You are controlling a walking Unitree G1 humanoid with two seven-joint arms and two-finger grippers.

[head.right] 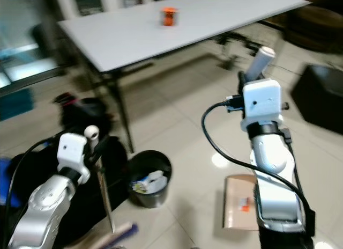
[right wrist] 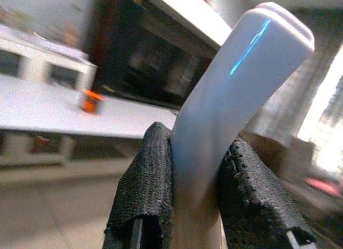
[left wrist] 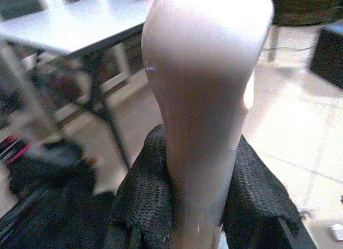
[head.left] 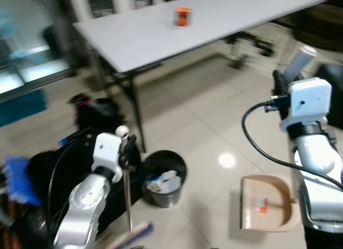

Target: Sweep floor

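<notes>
Head views: moderate indoor light, soft motion blur overall, strongest at the left edge. A round glare spot sits on the glossy floor (head.left: 227,161); the white surface (head.left: 214,18) is evenly lit. Left wrist view: the handle (left wrist: 206,99) is overexposed near its top, background defocused. Right wrist view: a blue-white highlight streaks the handle (right wrist: 236,99); bright washout at one edge, background blurred.

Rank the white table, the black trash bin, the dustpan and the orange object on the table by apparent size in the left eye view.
1. white table
2. black trash bin and dustpan: look alike, so unranked
3. orange object: smallest, though farthest from the camera
</notes>
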